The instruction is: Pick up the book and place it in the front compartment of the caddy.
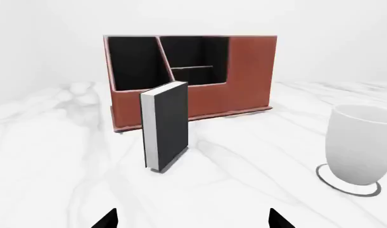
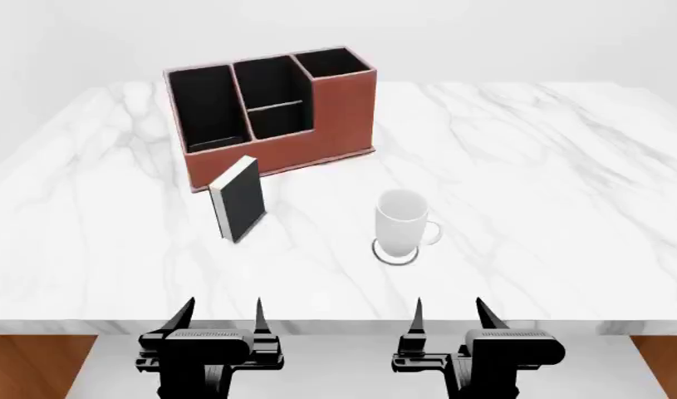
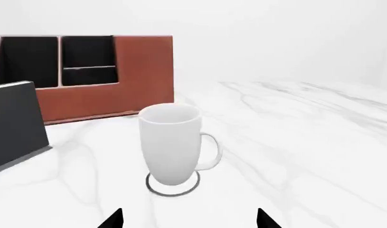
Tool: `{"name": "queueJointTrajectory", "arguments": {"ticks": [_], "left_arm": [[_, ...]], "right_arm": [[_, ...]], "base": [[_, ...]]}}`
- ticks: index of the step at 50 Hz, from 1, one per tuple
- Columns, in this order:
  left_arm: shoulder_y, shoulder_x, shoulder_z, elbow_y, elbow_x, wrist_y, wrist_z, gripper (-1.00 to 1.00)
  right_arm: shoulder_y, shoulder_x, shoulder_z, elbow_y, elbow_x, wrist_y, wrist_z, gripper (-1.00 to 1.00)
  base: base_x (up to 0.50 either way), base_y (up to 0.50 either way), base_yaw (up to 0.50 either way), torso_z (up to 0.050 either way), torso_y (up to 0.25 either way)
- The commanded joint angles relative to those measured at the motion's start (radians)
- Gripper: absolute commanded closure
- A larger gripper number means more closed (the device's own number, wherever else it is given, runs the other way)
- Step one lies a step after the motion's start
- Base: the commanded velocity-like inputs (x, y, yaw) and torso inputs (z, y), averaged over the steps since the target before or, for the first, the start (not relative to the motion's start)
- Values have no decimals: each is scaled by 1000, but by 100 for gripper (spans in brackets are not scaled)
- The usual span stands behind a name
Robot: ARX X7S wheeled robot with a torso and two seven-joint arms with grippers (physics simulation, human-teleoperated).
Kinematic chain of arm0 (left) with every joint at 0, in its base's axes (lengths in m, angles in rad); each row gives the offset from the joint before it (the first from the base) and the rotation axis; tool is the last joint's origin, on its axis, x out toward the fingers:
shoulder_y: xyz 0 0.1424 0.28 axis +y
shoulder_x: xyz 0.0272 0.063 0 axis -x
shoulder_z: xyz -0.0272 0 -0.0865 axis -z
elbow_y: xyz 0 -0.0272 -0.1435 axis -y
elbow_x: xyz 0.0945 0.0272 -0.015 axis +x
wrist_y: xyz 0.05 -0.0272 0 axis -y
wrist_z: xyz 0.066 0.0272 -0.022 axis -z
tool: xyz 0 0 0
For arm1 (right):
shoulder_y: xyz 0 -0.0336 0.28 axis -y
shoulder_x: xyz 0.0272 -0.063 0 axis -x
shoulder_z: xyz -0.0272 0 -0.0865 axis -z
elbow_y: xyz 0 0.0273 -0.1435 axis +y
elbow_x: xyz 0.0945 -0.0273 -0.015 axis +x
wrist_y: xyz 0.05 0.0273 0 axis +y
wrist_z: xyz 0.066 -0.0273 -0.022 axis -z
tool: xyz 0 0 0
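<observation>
The black book (image 2: 239, 199) with white page edges stands upright on the marble table, just in front of the caddy's left half; it also shows in the left wrist view (image 1: 171, 123) and the right wrist view (image 3: 13, 123). The reddish-brown caddy (image 2: 316, 141) stands behind it, also seen in the left wrist view (image 1: 212, 99). Its front compartment (image 2: 266, 83), the middle cell in front of the low divider, is empty and shows in the left wrist view (image 1: 193, 50). My left gripper (image 2: 223, 306) and right gripper (image 2: 449, 306) are open and empty at the table's near edge, well short of the book.
A white mug (image 2: 403, 224) on a ring coaster stands right of the book, straight ahead of the right gripper (image 3: 190, 218); it also shows in the left wrist view (image 1: 361, 145). The marble table (image 2: 560, 183) stretches wide to the right.
</observation>
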Motion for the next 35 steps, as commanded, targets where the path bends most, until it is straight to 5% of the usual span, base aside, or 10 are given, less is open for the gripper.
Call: {"name": "queueJointTrajectory", "arguments": {"ticks": [1, 21, 35], "left_arm": [[-4, -15, 22, -4, -13, -2, -18, -100], [-6, -62, 81, -13, -50, -1, -71, -100], [-4, -81, 100, -16, -64, 2, -95, -100]], "right_arm": [[0, 17, -24, 13, 10, -13, 16, -100], [7, 61, -76, 16, 56, 5, 75, -100], [11, 78, -97, 30, 80, 0, 90, -100]], "base": [[0, 0, 0, 0, 0], [0, 0, 0, 0, 0], [0, 301, 0, 0, 0]]}}
